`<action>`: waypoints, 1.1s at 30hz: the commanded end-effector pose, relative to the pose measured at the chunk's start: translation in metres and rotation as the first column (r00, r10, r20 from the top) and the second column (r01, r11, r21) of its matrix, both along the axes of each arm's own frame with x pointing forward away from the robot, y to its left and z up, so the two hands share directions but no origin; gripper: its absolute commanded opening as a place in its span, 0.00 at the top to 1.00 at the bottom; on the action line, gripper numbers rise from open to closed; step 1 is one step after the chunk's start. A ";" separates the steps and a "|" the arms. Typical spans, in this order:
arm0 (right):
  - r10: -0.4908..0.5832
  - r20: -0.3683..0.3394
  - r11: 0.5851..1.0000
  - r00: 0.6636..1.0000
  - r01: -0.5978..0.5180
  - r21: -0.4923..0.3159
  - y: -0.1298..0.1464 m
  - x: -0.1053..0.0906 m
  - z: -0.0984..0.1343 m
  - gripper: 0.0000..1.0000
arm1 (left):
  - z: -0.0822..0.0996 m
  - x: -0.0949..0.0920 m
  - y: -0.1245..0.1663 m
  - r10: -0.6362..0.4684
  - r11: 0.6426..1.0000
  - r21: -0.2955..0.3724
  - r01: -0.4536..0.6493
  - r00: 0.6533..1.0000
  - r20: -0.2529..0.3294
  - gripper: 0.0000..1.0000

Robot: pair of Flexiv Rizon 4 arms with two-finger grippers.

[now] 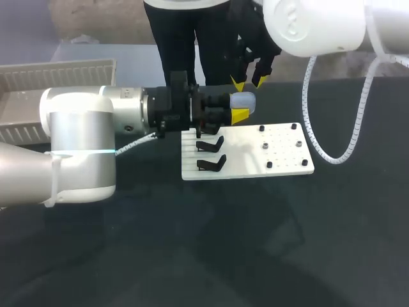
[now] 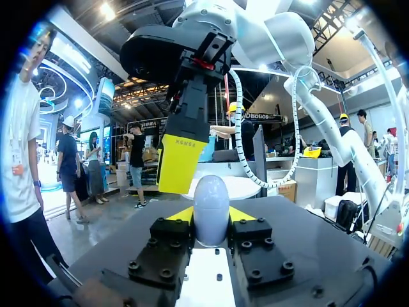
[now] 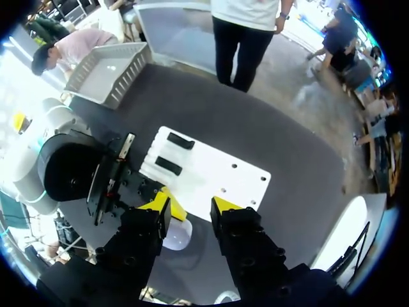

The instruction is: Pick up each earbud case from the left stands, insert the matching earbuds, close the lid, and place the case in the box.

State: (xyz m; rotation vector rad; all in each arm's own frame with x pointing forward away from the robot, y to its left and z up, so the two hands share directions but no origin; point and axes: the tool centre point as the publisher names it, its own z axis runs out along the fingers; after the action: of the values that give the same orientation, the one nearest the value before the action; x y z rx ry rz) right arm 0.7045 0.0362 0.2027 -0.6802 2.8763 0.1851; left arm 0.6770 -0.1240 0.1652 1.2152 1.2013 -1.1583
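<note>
So the black table (image 1: 255, 243) takes up pretty much the whole scene. The chunky left arm (image 1: 83, 147) comes in from the left and lies low across it, and the right arm (image 1: 319, 25) drops in from the far right corner. At the far left edge there's a grey box (image 1: 57, 70) with ribbed walls. Around the middle of the table sits a flat white board (image 1: 249, 153). The left gripper (image 1: 238, 106) is over the far left corner of that board, jaws pinching a pale grey earbud case (image 1: 245, 100) from both sides. In the left wrist view the earbud case (image 2: 211, 208) sticks out rounded end first between the yellow fingertips (image 2: 181, 215). The right gripper (image 1: 249, 81) hangs just above and on the far side of the case, pointing down, jaws spread with nothing in them. From its own wrist view the case (image 3: 177, 234) sits right under one of its fingers (image 3: 161, 206), a bit off to the side of the gap. Three black stands (image 1: 209, 144) sit on the left part of the board, near the case but well below it. Some small bits (image 1: 264, 146), dark and grey, dot the right part, too tiny to tell what they are.
</note>
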 end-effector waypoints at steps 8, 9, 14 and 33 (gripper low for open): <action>-0.139 0.124 0.976 0.983 0.114 0.188 -0.038 -0.009 0.047 0.00 | -0.001 -0.001 0.000 0.006 1.000 -0.005 -0.006 1.000 0.004 1.00; -0.149 0.140 0.972 0.979 0.119 0.201 -0.041 -0.011 0.051 0.00 | -0.001 -0.001 0.000 0.006 1.000 -0.005 -0.006 1.000 0.004 1.00; -0.189 0.157 0.956 0.969 0.145 0.255 -0.051 -0.020 0.057 0.00 | 0.014 0.006 0.014 0.011 1.000 -0.005 -0.011 0.999 0.036 1.00; -0.344 0.047 0.889 0.938 0.309 0.337 -0.019 -0.046 0.043 0.00 | 0.071 0.112 0.207 0.288 0.945 0.104 -0.310 0.940 0.180 1.00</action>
State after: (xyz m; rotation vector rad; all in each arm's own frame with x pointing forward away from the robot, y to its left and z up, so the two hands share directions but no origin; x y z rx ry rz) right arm 0.6619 0.0099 0.2459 -0.1564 2.7409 0.5618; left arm 0.7931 0.0465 0.2276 1.1552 1.3008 -0.7622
